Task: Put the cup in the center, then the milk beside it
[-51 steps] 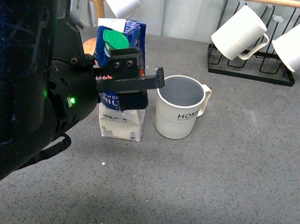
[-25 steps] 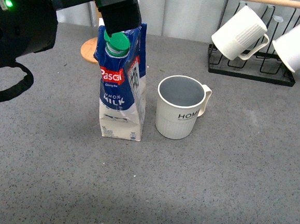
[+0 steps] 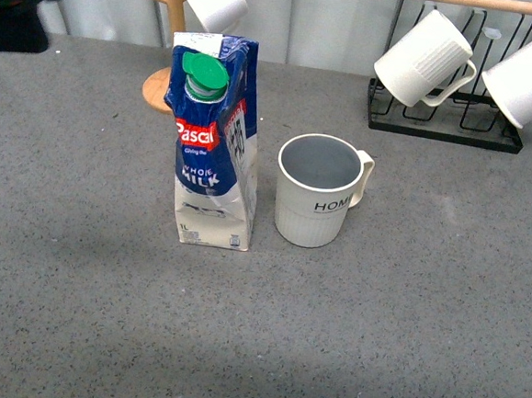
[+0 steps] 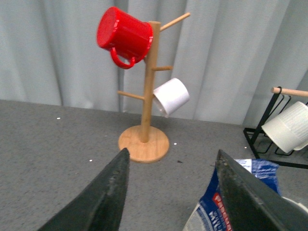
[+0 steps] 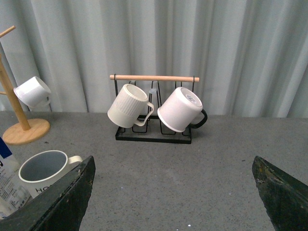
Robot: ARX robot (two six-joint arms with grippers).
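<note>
The blue-and-white Pascal milk carton stands just left of the off-white HOME mug; both grippers, left and right, gape wide and empty, and should stay clear.

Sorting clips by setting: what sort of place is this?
Likely a staged test tabletop made up as a kitchen counter: plain curtain behind, wooden mug tree, wire mug rack, milk carton.

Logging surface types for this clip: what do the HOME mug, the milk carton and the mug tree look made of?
HOME mug: likely glazed ceramic, matte off-white with a ribbed lower half. Milk carton: printed coated paperboard, creased, with a green plastic-looking cap. Mug tree: light wood, pale grain visible.
</note>
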